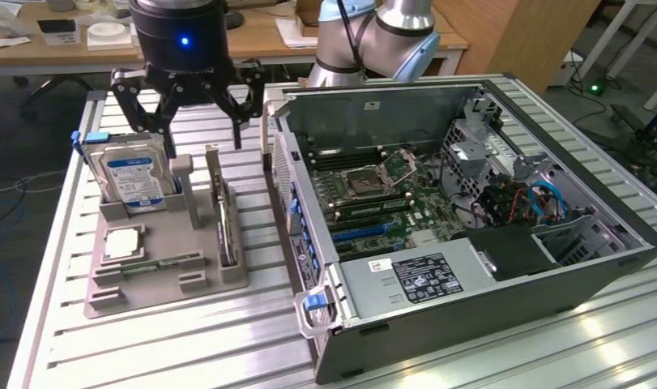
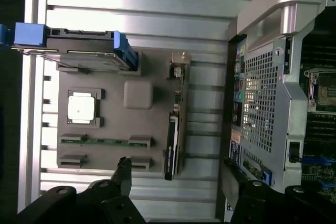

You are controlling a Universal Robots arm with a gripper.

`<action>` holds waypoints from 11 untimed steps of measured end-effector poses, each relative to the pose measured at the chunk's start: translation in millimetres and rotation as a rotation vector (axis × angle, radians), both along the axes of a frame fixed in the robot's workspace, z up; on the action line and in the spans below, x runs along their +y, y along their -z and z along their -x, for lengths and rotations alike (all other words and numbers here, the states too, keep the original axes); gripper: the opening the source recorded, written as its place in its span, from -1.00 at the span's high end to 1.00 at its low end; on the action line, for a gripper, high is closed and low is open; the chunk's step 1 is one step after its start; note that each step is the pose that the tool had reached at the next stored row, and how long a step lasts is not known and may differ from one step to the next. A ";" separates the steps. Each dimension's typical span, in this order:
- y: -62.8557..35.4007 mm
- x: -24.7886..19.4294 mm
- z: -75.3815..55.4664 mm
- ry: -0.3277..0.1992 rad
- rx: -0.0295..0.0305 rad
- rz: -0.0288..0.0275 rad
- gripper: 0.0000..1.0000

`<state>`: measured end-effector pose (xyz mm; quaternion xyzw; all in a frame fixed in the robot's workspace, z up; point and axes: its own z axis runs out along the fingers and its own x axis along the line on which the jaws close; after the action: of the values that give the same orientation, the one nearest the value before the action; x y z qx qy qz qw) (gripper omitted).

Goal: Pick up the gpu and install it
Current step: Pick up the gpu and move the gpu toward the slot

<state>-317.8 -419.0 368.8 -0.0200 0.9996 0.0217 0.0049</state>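
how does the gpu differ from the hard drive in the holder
The gpu is a thin dark card, pale at one end; the hard drive is a thicker silver box with a blue-white label. The gpu stands nearer the computer case than the hard drive. Both stand on edge in the grey holder.

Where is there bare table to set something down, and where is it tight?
Bare table lies between the tray and the near edge, and beside the computer case at the exterior view's lower right. Crowded: the slit between tray and case beside the gpu, and the tray's far end below the open gripper.
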 end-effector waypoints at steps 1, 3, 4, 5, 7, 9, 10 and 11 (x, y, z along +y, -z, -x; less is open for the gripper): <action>1.8 0.2 -0.1 0.000 0.0000 0.0005 -0.55; 5.3 1.4 -0.1 0.000 0.0001 0.0009 -0.55; 7.1 2.9 -0.2 0.000 0.0000 0.0009 -0.55; 9.0 4.7 -0.2 0.000 0.0002 0.0011 -0.55; 12.8 6.1 -0.2 0.000 -0.0002 0.0016 -0.55; 16.3 6.1 -0.3 0.000 0.0000 0.0029 -0.55; 18.1 6.2 -0.3 0.000 0.0000 0.0031 -0.55; 19.8 6.2 -0.3 0.000 0.0000 0.0033 -0.55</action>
<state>-317.5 -412.9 349.0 -0.0200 0.9996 0.0200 0.0049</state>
